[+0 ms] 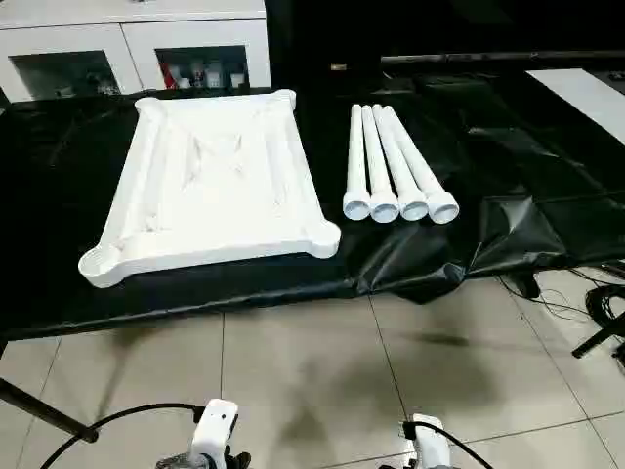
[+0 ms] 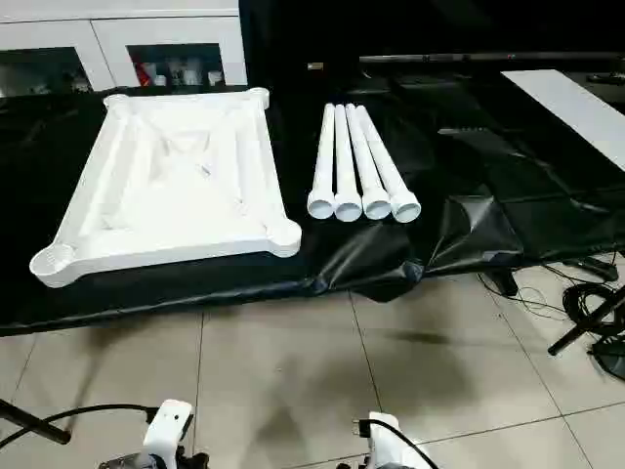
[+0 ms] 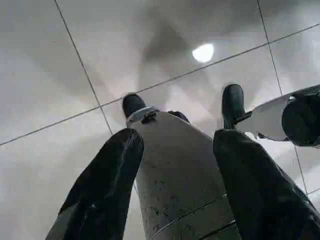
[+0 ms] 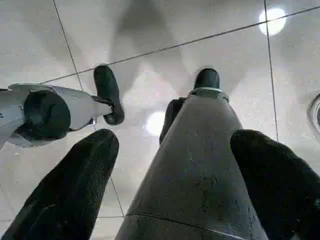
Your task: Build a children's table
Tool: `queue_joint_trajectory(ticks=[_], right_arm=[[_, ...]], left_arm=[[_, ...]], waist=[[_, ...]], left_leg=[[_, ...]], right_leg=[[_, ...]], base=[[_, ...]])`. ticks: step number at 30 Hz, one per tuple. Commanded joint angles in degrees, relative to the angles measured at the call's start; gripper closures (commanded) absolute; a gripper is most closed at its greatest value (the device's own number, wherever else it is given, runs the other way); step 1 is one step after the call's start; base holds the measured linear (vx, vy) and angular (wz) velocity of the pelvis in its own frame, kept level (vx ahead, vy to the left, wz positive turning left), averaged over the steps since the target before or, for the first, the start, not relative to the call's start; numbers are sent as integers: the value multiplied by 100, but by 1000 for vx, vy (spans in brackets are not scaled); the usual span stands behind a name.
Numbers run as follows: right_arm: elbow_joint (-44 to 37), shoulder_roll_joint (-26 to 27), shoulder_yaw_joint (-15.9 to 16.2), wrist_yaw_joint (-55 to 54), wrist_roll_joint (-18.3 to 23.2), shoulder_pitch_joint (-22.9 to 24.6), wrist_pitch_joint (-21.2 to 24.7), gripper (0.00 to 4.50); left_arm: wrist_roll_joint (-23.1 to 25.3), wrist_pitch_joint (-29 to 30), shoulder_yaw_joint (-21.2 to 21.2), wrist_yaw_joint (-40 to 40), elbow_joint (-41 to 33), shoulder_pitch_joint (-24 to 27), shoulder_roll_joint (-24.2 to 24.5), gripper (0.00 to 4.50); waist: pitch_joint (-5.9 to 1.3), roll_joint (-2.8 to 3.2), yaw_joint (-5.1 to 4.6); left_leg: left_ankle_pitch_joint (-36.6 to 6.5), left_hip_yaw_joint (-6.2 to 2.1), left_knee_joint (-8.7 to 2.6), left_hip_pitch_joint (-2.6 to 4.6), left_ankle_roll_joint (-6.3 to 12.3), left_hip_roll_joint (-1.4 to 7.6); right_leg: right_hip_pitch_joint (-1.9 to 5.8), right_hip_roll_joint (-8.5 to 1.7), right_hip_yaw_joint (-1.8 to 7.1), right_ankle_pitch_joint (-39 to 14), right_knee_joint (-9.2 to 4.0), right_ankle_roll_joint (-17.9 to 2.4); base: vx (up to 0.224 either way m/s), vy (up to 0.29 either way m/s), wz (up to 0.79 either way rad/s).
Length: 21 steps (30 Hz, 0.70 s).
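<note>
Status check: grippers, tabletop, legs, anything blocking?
Left gripper and right gripper open, empty, pointing at floor. Tabletop upside down on black sheet; four legs side by side right of it, none fitted. Nothing in the way.

Upturned tabletop on black sheet, four legs beside

Cabinet top beyond the edge; items behind its glass indistinct.

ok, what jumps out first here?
The white plastic rectangular tabletop lies ribbed side up on the black sheet. To its right, four white tubular legs lie side by side, flared ends toward the camera. Both grippers hang open over the tiled floor.
</note>
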Motion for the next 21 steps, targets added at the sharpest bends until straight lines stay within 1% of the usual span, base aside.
queue_joint_trajectory(ticks=[1,17,18,19,20,21], right_arm=[[68,3,0,-24,-32,10,40,50],[68,3,0,-24,-32,10,40,50],[264,-285,-51,-229,-418,-615,655,50],[279,-278,-8,-220,-461,-645,663,50],[295,-268,34,-218,-506,-679,667,50],[305,-259,68,-224,-542,-701,667,50]], left_arm=[[28,58,-47,18,81,20,-25,172],[28,58,-47,18,81,20,-25,172],[278,468,65,583,1414,-1124,-206,172],[260,449,76,529,1387,-1086,-178,172],[239,430,88,461,1354,-1038,-144,172],[227,417,95,418,1332,-1008,-117,172]], waist=[[-143,18,10],[-147,17,11],[-187,257,-117],[-87,48,-78],[-173,79,-48],[-136,110,-79]], left_leg=[[-1302,-143,-434,-14,227,441],[-1253,-143,-430,-11,242,444],[-1290,-82,-346,153,32,365],[-1585,-136,-439,102,31,436],[-1216,-140,-386,-30,16,375],[-994,-121,-382,-72,197,372]], right_leg=[[102,-569,331,-685,-450,-1347],[102,-565,330,-611,-441,-1361],[-6,-375,306,-239,-470,-1306],[31,-466,325,-575,-477,-1368],[187,-558,309,-641,-380,-1356],[140,-574,302,-627,-414,-1343]], base=[[0,0,0],[0,0,0],[0,0,0],[0,0,0],[-56,37,0],[0,0,0]])
